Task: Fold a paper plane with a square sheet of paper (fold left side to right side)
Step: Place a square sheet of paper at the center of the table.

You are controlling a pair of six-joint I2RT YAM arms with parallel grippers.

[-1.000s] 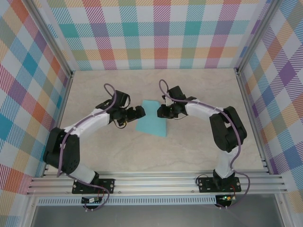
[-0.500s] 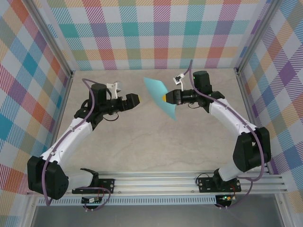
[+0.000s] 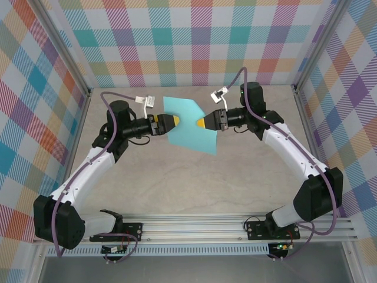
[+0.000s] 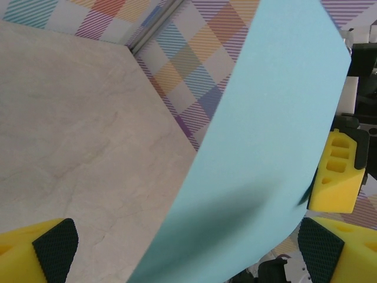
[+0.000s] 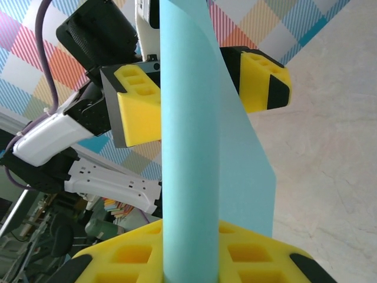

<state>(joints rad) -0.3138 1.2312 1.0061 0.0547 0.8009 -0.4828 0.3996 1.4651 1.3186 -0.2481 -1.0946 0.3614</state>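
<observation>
The square sheet of paper (image 3: 191,137) does not lie on the surface (image 3: 177,188); it hangs in the air over the far middle part of it, between the two arms. The right gripper (image 3: 199,122) is pressed together on the right edge of the sheet and pinches it between its yellow fingers (image 5: 135,259), so this gripper alone carries it. The left gripper (image 3: 178,123) has its fingers spread wide, one pad (image 4: 56,247) on each side of the sheet's left part. As far as the wrist views show, the pads are not touching the paper. The sheet looks thin and very light, and it bends in a soft curve instead of staying flat, so it will probably sag and swing with any quick move. It should also crease or tear easily if it is pulled hard. A good place to take hold seems to be close to the left edge, opposite the right gripper's pinch, with the flat pads closing gently. Then the paper is stretched between two holds and can be guided for the fold.
</observation>
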